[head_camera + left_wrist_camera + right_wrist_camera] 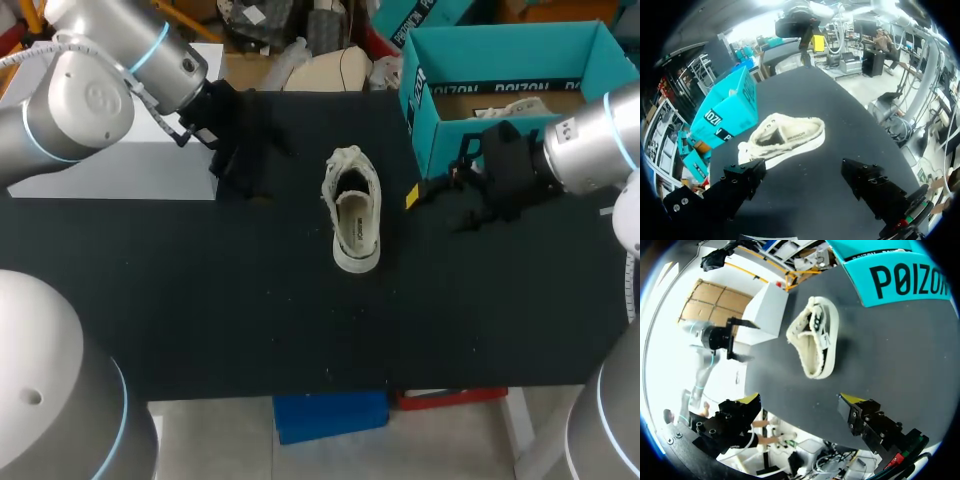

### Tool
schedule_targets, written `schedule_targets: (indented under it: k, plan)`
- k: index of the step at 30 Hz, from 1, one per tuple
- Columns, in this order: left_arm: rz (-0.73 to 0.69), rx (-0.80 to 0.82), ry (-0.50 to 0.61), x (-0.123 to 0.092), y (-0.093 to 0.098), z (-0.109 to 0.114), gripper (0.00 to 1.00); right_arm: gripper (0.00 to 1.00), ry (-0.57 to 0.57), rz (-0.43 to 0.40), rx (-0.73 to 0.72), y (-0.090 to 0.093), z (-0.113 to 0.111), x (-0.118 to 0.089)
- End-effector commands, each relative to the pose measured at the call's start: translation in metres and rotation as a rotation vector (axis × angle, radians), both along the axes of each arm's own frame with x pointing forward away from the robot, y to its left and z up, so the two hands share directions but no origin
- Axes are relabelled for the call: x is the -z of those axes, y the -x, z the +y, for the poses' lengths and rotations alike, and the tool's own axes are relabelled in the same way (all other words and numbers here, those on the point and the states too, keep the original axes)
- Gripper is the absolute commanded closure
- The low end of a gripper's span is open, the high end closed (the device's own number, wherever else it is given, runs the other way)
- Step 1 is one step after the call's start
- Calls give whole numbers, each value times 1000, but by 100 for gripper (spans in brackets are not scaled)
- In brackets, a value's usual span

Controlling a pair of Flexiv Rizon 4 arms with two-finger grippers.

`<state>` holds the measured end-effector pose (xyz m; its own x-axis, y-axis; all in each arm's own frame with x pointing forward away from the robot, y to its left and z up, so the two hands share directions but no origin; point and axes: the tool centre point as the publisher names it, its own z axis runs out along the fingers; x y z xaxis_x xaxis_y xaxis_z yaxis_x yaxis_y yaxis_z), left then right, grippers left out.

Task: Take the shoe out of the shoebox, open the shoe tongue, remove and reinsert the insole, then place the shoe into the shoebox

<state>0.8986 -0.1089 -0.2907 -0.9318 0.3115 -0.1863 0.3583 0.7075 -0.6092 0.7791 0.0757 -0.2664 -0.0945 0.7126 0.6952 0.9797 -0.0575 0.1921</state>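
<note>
Desk (pixel 200 320): a wide, flat top covered in matte black, filling most of the head view.
Surface: plain and dark, with a few pale specks scattered toward the near edge; in the wrist views (pixel 805 200) (pixel 900 355) it shows the same unbroken cover.
Near edge: straight, running across the desk's whole width.
White box (pixel 120 170): a pale block on the desk's far left corner, its flat top bare; the right wrist view (pixel 767 310) shows it with upright sides, close to the desk's edge.
Light: bright and even from overhead, giving a soft sheen on the black cover and only faint, blurred shadows.
</note>
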Motion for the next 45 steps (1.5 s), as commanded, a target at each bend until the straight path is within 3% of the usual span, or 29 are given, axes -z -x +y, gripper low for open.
schedule_targets:
  k: [1,6,16,24,32,34,45]
  plan:
    - [-10,-49,10,0,6,26,0,0,2,1,1,0,0,0]
    - [-9,-38,15,-2,7,40,0,0,2,1,1,0,0,0]
    - [-9,-38,15,-2,7,40,0,0,2,1,1,0,0,0]
    - [-9,-38,15,-2,7,40,0,0,230,2,47,-37,23,-22]
    - [-9,-38,15,-2,7,40,0,0,508,107,10,-70,48,-17]
    - [-9,-38,15,-2,7,40,0,0,568,81,9,-76,50,-15]
    - [-9,-38,15,-2,7,40,0,0,568,81,9,-76,50,-15]
